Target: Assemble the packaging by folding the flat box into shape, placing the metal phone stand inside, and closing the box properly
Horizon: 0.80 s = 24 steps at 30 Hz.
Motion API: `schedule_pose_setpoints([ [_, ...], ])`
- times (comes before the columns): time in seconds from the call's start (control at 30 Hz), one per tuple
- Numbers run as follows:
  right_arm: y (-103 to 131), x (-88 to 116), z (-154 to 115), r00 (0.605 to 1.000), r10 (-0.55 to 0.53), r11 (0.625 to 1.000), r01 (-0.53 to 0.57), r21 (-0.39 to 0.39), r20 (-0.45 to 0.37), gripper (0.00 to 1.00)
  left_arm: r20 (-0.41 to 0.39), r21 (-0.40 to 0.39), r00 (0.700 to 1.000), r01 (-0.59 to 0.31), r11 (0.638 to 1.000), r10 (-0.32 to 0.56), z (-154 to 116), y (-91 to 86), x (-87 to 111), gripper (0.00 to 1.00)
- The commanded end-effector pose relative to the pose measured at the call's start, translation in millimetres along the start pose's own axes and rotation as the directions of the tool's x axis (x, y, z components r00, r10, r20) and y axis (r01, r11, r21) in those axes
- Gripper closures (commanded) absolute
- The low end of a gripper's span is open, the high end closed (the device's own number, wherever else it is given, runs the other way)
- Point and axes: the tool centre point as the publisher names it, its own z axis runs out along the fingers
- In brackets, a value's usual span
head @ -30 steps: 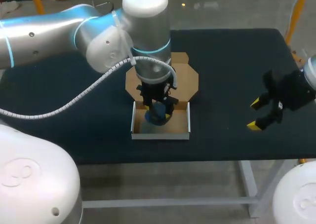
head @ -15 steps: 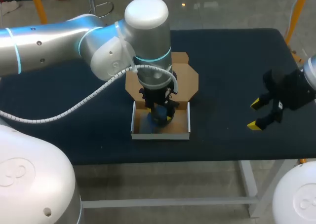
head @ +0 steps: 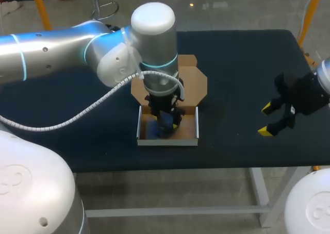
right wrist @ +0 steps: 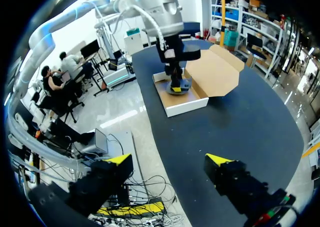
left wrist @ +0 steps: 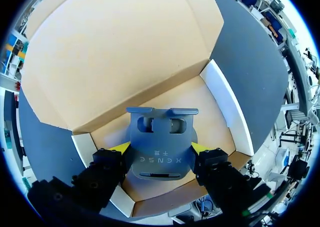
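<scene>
Across the desk (head: 242, 74), find the folded box (head: 167, 141) right under the left jaws, lid flap (head: 196, 82) lying open beyond them. Keep those jaws clamped on the metal phone stand (left wrist: 161, 152) from both sides; lower until flat on the box floor, centred off the walls. Leave right jaws spread, empty, well aside.

Left arm (head: 152, 43): wrist housing sits lower over the box (head: 167, 140) than a second ago, and the forearm has dropped with it. Left gripper (left wrist: 160, 148) has sunk deeper into the box's tray. The phone stand (left wrist: 161, 132), clamped between its fingers, has come down closer to the box floor.
</scene>
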Motion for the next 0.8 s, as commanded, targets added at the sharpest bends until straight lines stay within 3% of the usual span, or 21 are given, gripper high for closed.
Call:
schedule_pose_setpoints([
  [0.03, -0.8, 0.4, -0.7, 1.0, -0.002, 1.0, 0.002, -0.004, -0.001, 0.0, 0.005, -0.011, 1.0, 0.002, 1.0, -0.002, 7.0, -4.4, 2.6, 1.0],
  [0.23, -0.8, 0.4, -0.7, 1.0, -0.002, 1.0, 0.002, -0.004, -0.001, 0.0, 0.007, -0.02, 1.0, 0.007, 1.0, -0.007, 13.0, -4.0, 2.6, 1.0],
  [0.3, -0.8, 0.4, -0.7, 1.0, -0.002, 1.0, 0.002, -0.004, -0.001, 0.0, 0.01, -0.022, 1.0, 0.01, 1.0, -0.009, 14.4, -3.5, 2.7, 0.53],
  [0.37, -0.8, 0.4, -0.7, 1.0, -0.002, 1.0, 0.002, -0.004, -0.001, 0.0, 0.013, -0.024, 1.0, 0.012, 1.0, -0.011, 15.2, -3.5, 2.6, 0.35],
  [0.4, -0.8, 0.4, -0.7, 1.0, -0.002, 1.0, 0.002, -0.004, -0.001, 0.0, 0.014, -0.024, 1.0, 0.013, 1.0, -0.012, 15.4, -3.5, 2.5, 0.21],
  [0.43, -0.8, 0.4, -0.7, 1.0, -0.002, 1.0, 0.002, -0.004, -0.001, 0.0, 0.015, -0.025, 1.0, 0.014, 1.0, -0.014, 15.5, -3.5, 2.5, 0.0],
  [0.8, -0.8, 0.4, -0.7, 1.0, -0.002, 1.0, 0.002, -0.004, -0.001, 0.0, 0.02, -0.019, 0.999, 0.034, 0.999, -0.034, 10.0, -2.6, 3.4, 0.0],
])
